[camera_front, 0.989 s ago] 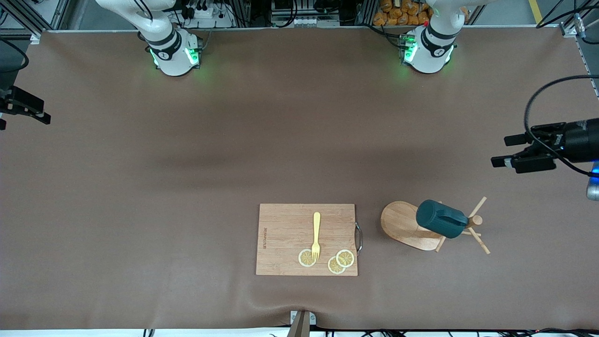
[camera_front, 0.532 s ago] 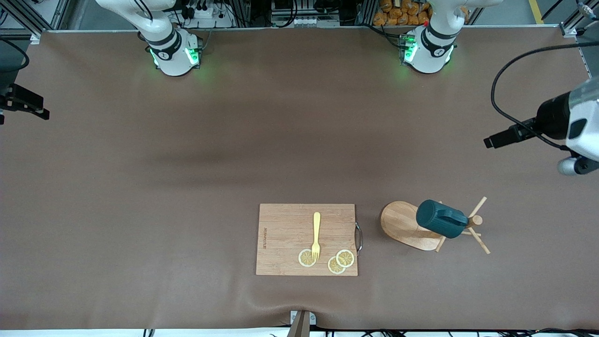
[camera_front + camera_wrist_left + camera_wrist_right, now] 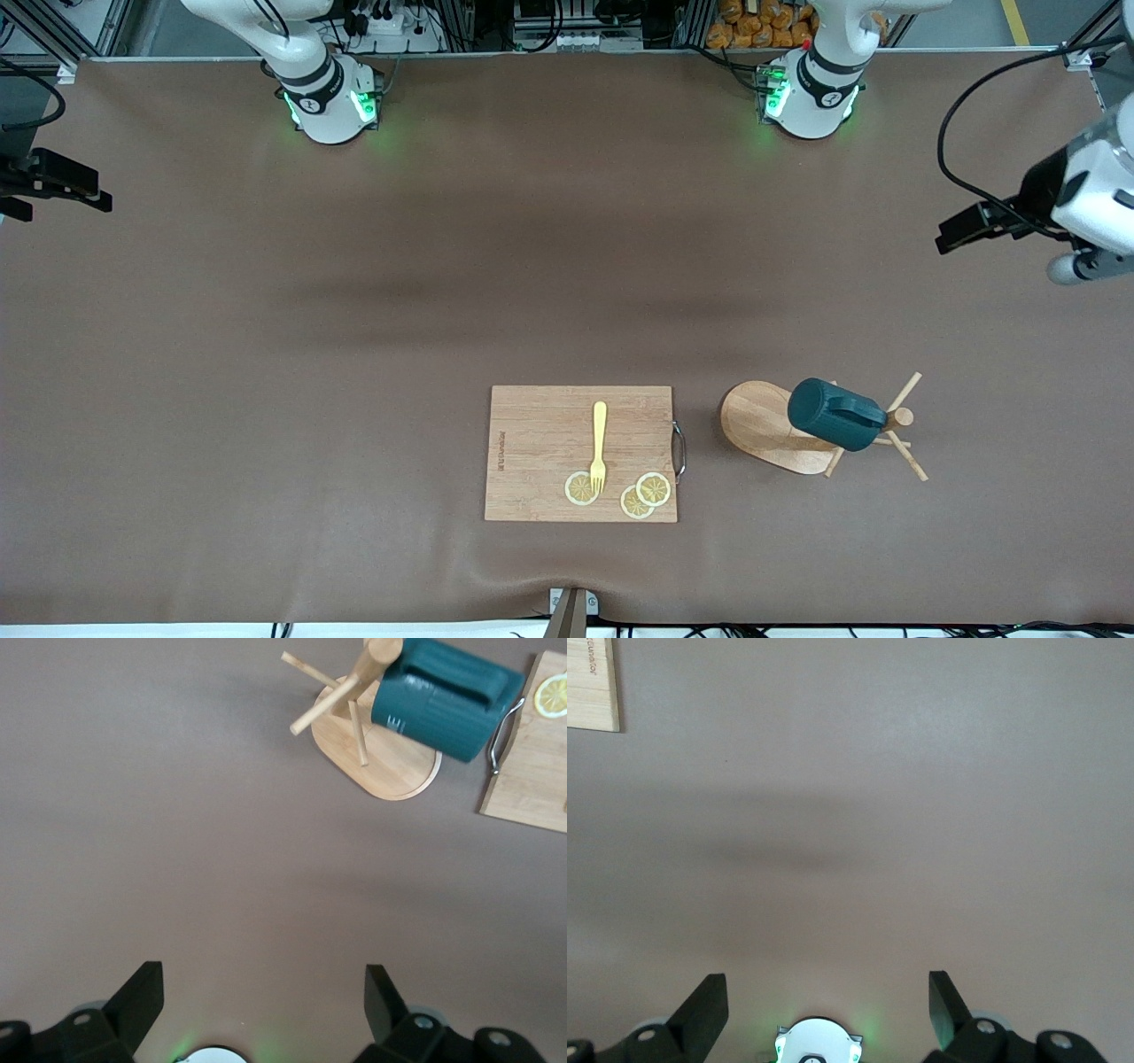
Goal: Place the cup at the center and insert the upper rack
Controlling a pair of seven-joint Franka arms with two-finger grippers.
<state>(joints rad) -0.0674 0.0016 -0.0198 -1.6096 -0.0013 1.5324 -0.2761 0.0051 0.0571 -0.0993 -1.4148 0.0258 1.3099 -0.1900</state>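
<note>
The dark teal cup (image 3: pixel 835 415) hangs on its side on a peg of the wooden mug tree (image 3: pixel 757 427), near the front camera edge of the table. Its inside is hidden. The left wrist view shows the cup (image 3: pixel 447 695) and the mug tree (image 3: pixel 390 771) well away from the fingers. My left gripper (image 3: pixel 961 229) is open and empty, up in the air over the left arm's end of the table; it also shows in the left wrist view (image 3: pixel 264 992). My right gripper (image 3: pixel 66 186) is open and empty over the right arm's end; it also shows in the right wrist view (image 3: pixel 828 992).
A bamboo cutting board (image 3: pixel 540 425) lies beside the mug tree, toward the right arm's end. On it are a yellow fork (image 3: pixel 599 443) and lemon slices (image 3: pixel 644 495). A metal handle (image 3: pixel 679 450) faces the mug tree. The board's corner (image 3: pixel 592 682) shows in the right wrist view.
My left gripper has turned and drawn back toward the robots' side. My right gripper has shifted slightly the same way. The cup, mug tree and board have not moved.
</note>
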